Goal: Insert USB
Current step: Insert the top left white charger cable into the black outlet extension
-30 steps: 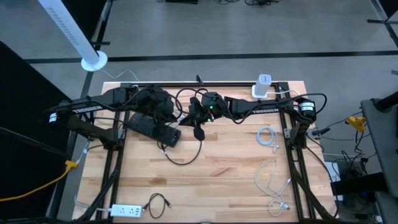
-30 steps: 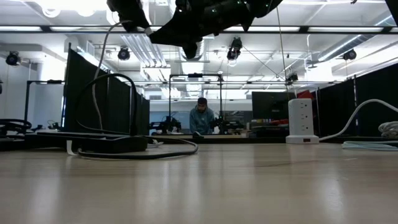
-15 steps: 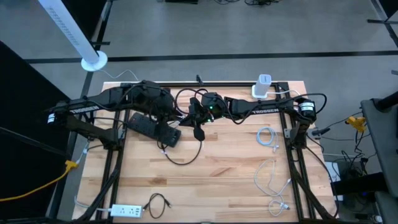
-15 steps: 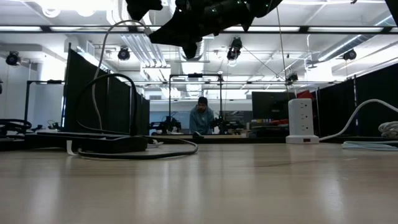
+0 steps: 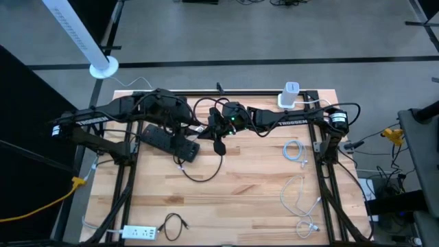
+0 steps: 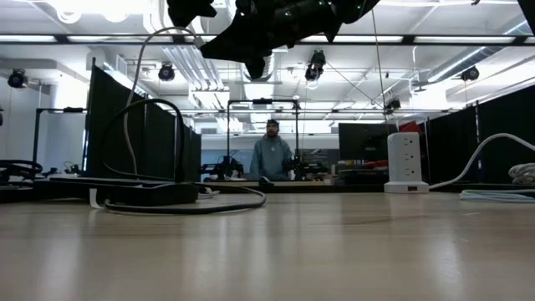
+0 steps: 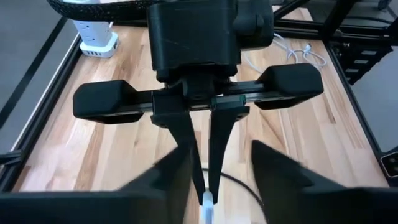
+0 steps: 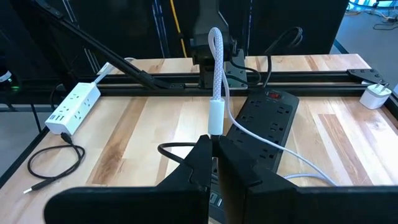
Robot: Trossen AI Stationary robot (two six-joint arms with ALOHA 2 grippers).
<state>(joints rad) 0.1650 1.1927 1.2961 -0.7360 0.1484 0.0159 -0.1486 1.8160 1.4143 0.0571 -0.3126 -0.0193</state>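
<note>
1. The USB plug (image 8: 215,118) stands upright in the centre of the right wrist view. The right pincer (image 8: 213,140) is clamped together on its lower end, raised above the bench (image 5: 260,199) near the middle of the high view.
2. The left pincer (image 7: 221,186) faces it from close by, fingers apart on either side of the plug and not touching it.
3. Risk: the grip covers only the plug's tip, so if the left pincer closes off-centre it could twist the plug or knock it loose.
4. Risk: the white cable (image 8: 217,56) loops up and then trails down over the black power strip (image 8: 267,124). Its pull may tilt the plug, which could then meet a port at an angle and jam.
5. Risk: the two pincers are so near each other that a careless approach could make them collide.
6. Containers: none are in view. The nearest things to one are the strip's sockets, and I cannot tell whether any USB port there is taken.
</note>
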